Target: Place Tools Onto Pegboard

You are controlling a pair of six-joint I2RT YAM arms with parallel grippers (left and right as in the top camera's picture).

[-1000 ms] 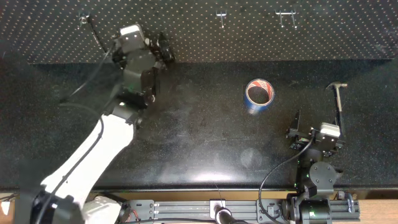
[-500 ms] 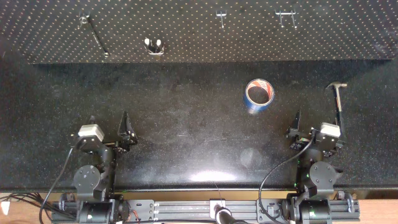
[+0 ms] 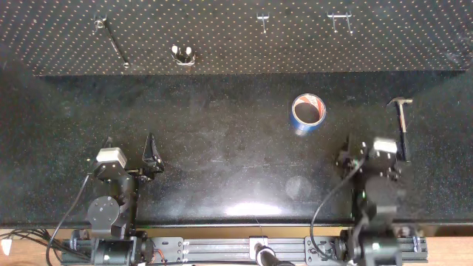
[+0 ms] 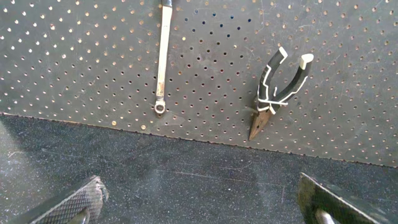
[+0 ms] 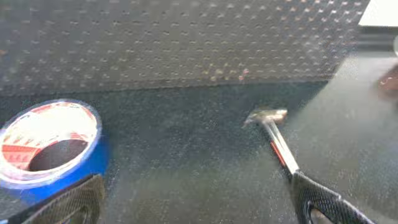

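The task looks about half done. Two tools already hang on the pegboard (image 3: 222, 33): a wrench (image 4: 163, 56) at about 10 o'clock of the top view, and a pair of pliers (image 4: 277, 93) just at its 3 o'clock side, with the nose pointing down.

Two things are left on the counter (image 3: 222, 148). A roll of blue tape (image 5: 50, 143) lies at about 2 o'clock from the counter's middle. A hammer (image 5: 277, 140) lies at 3 o'clock of the tape, well apart from it, with its head toward the pegboard. For them I see two bare hooks on the board: a single hook (image 3: 262, 22) near 12 o'clock and a double hook (image 3: 340, 22) near 1 o'clock. I judge that the tape and the hammer belong there.

The left gripper (image 4: 199, 186) is near its base at 8 o'clock, with its fingers wide apart and nothing between them. The right gripper (image 5: 198, 183) is at 4 o'clock, also with its fingers apart and empty, and it faces the tape and the hammer.

The counter is black and a little speckled, and the pegboard stands along its far edge. A metal rail (image 3: 259, 247) with cables carries the arm bases at 6 o'clock.
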